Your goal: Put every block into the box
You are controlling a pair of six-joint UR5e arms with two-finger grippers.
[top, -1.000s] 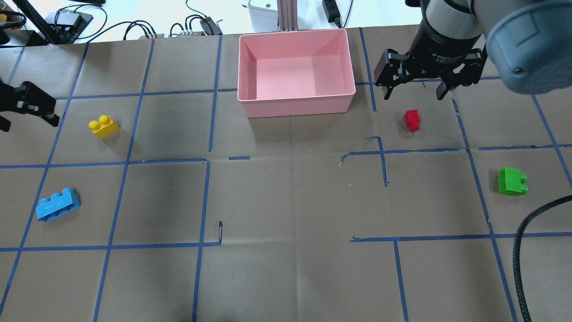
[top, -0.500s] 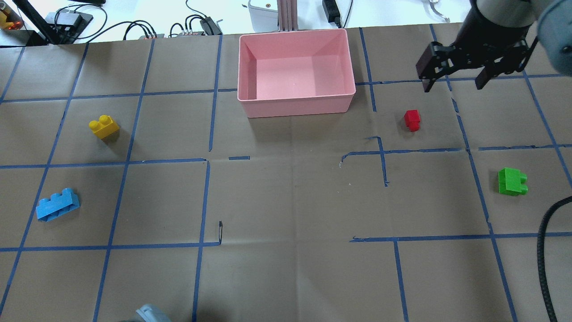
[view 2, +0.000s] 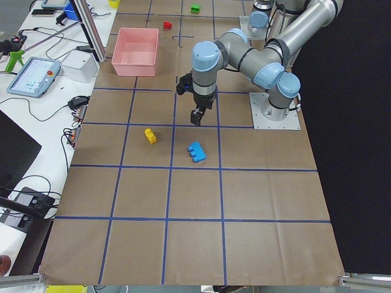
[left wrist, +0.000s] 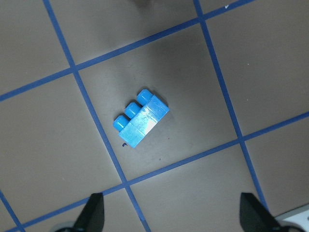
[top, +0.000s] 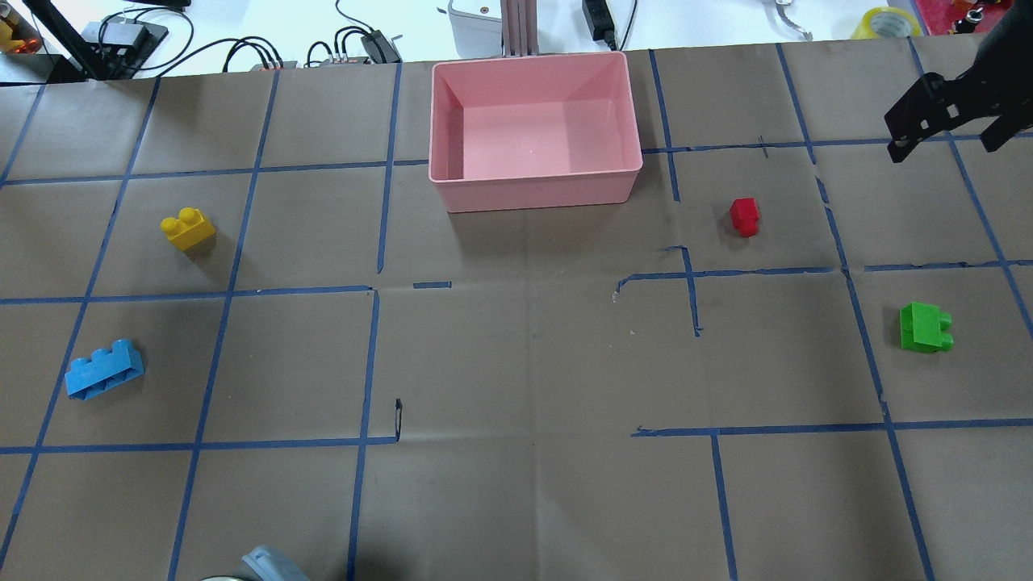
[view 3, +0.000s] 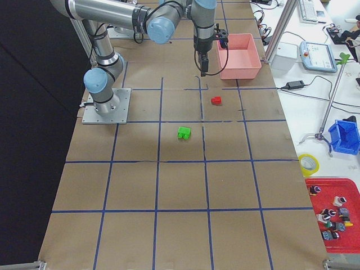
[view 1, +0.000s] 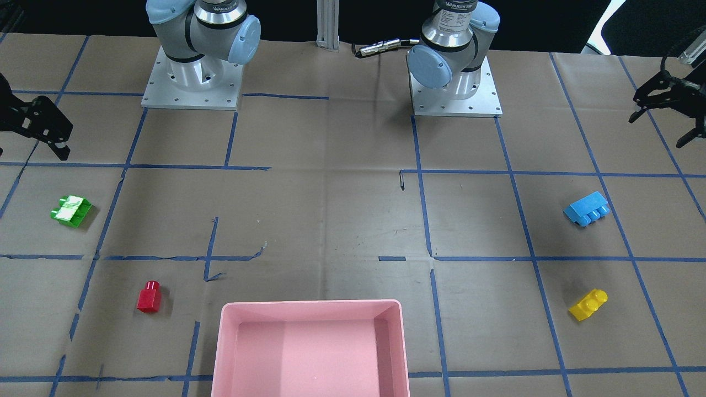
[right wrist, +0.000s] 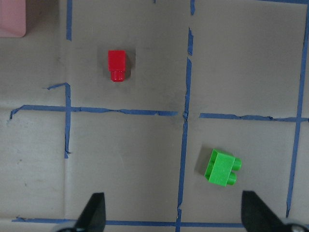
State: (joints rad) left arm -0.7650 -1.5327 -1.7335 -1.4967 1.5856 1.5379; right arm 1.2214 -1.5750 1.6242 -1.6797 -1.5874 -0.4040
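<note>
Four blocks lie loose on the taped brown table [top: 516,363], all outside the pink box [top: 536,187], which sits at the far edge, centre. Robot's right side: red one-stud block [top: 744,216] near the box, green two-stud block [top: 925,327] farther out. Left side: yellow two-stud block [top: 187,229] and light-blue three-stud block [top: 104,368], well apart from the box. Left gripper [left wrist: 171,217] hangs above the light-blue block, fingers spread. Right gripper [right wrist: 171,215] hangs above red and green, fingers spread.
</note>
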